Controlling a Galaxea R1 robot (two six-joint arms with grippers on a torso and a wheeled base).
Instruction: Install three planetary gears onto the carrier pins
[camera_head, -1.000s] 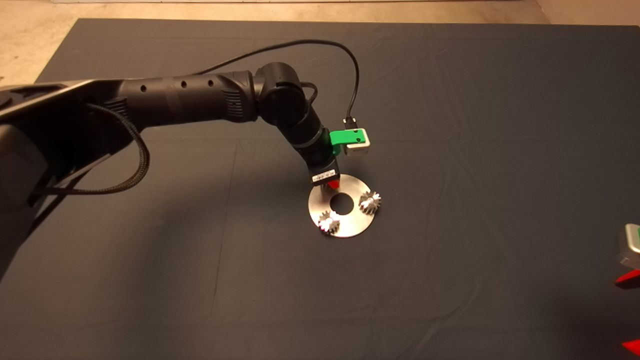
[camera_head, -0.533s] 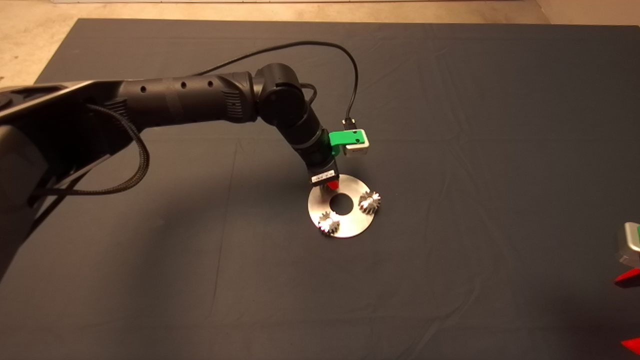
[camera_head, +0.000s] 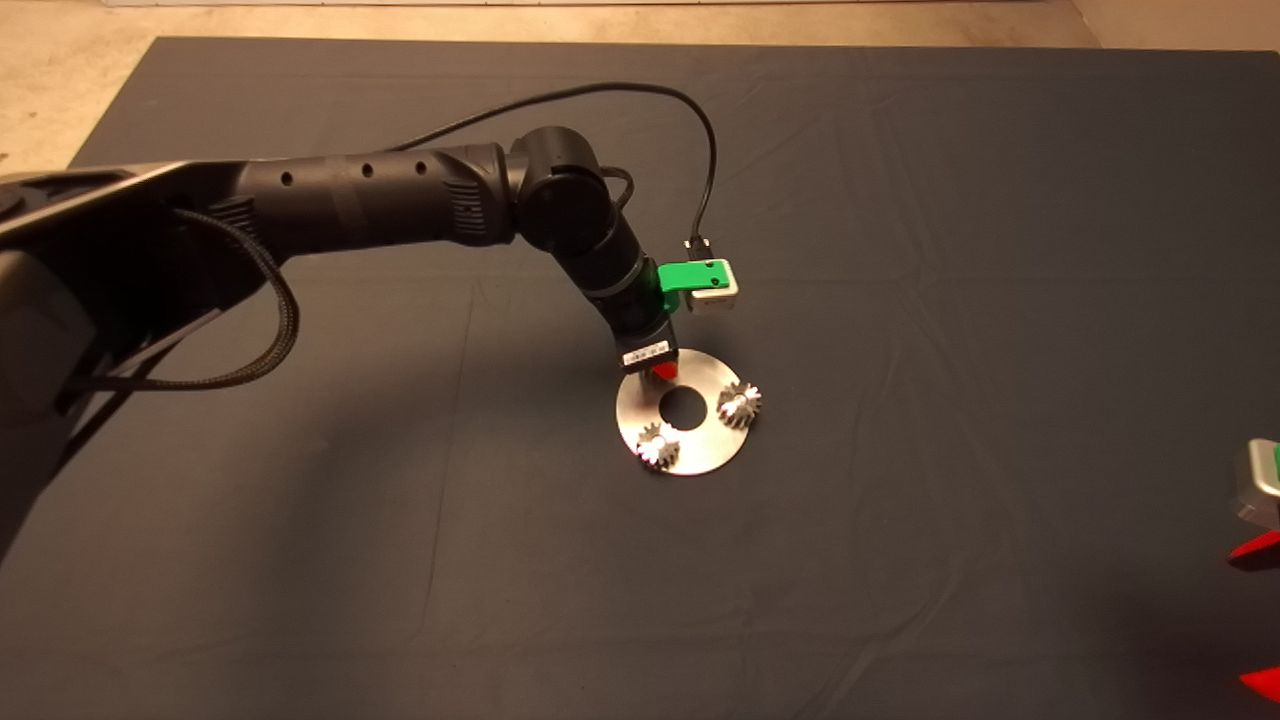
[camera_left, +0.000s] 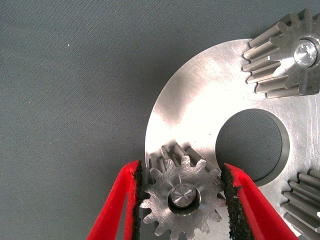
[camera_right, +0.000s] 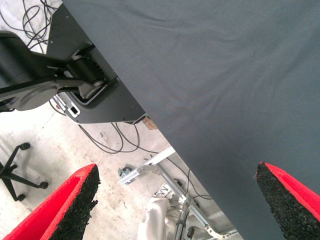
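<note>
Nothing moved, left hand (camera_left: 182, 200) around gear (camera_left: 181, 199)

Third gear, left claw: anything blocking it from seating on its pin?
Nothing visible. The third gear is already on its pin on the disc, between the left claw pads. The two neighbouring gears sit apart.

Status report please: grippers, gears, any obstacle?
Left gripper at the disc, pads either side of third gear, already on its pin. Two other gears seated. Right gripper parked, open. No obstacle visible.
</note>
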